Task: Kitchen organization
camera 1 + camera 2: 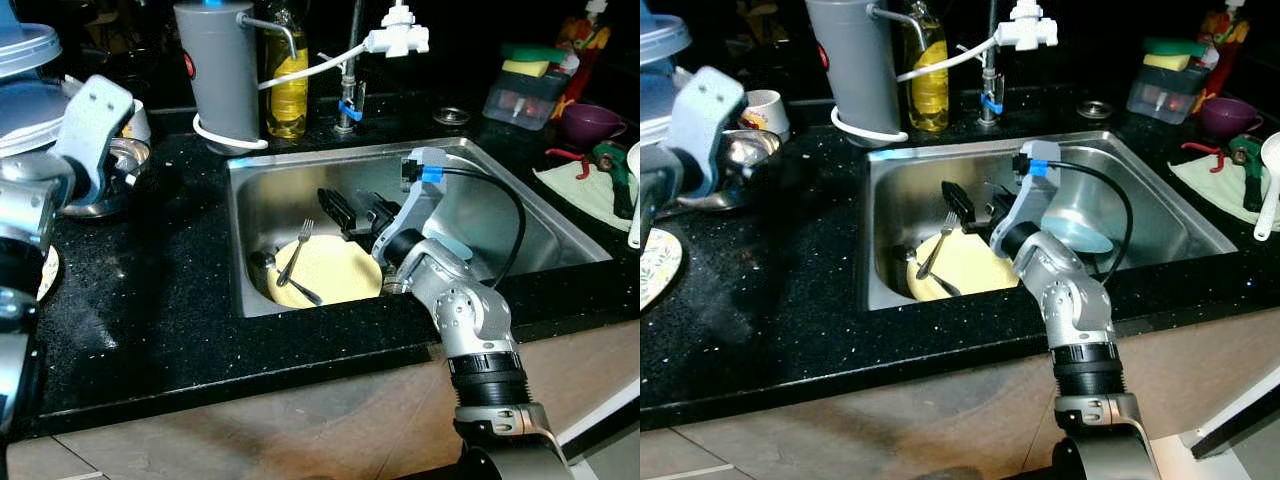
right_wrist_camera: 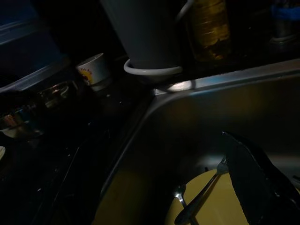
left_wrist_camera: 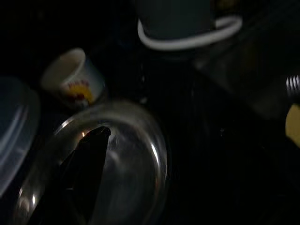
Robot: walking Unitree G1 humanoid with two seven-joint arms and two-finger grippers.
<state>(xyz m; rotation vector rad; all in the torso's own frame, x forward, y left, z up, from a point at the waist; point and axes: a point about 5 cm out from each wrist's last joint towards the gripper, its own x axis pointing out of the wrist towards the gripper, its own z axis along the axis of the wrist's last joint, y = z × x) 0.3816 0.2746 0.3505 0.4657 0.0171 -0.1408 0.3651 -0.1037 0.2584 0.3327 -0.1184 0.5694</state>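
My right tool (image 1: 345, 212) is held level over the sink (image 1: 520, 215), its black fingers well above the yellow plate (image 1: 335, 268) on the sink floor. The fingers stand apart and grasp nothing; in the right wrist view one finger (image 2: 255, 176) hangs over the plate's edge. A fork (image 1: 296, 250) lies across the plate, tines toward the back wall, and a spoon (image 1: 285, 278) lies beside it with its bowl off the plate's left rim. The fork's tines are well below my fingertips.

My left tool (image 3: 86, 166) hovers over a steel bowl (image 3: 119, 164) on the black bench (image 1: 150, 300) left of the sink. Whether it is released or clenched I cannot tell. A small white cup (image 3: 75, 77) stands behind the bowl.

Behind the sink stand a grey canister (image 1: 218, 70), a bottle (image 1: 287, 85) of yellow liquid and the tap (image 1: 350, 70). To the right are a purple cup (image 1: 588, 122), a cloth (image 1: 585, 190) and a box with sponges (image 1: 525, 85).
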